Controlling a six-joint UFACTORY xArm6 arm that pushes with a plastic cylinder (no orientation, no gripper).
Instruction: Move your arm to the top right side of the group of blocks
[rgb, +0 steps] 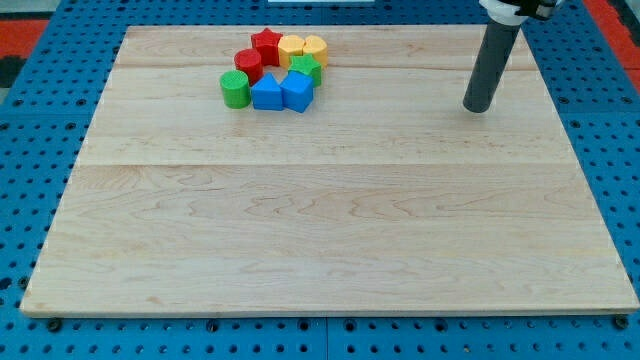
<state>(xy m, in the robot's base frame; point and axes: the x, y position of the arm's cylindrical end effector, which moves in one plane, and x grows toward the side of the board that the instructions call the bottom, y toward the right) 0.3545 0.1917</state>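
Observation:
A tight group of blocks sits near the view's top, left of centre: a red star, a yellow block, a yellow cylinder, a red cylinder, a green block, a green cylinder, a blue block and a blue block. My tip is on the board far to the right of the group, slightly lower than it in the view. It touches no block.
The wooden board lies on a blue pegboard table. The rod comes down from the view's top right.

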